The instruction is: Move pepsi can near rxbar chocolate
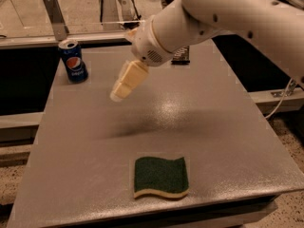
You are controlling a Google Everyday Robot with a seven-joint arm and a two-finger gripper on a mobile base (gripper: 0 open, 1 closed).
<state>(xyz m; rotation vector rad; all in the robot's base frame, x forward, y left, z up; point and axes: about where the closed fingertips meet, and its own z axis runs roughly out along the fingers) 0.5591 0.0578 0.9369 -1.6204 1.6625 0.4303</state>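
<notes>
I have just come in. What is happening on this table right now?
A robot arm is working over a grey table. Its gripper hovers above the surface with nothing in it, a little to the right of the pepsi can. The can stands upright near the far left corner and has not yet been picked up. The rxbar chocolate lies near the far edge, partly hidden behind the arm. A green sponge lies near the front edge, apart from everything else.

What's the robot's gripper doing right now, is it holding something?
Gripper: open; it hangs over the table, apart from the pepsi can.
</notes>
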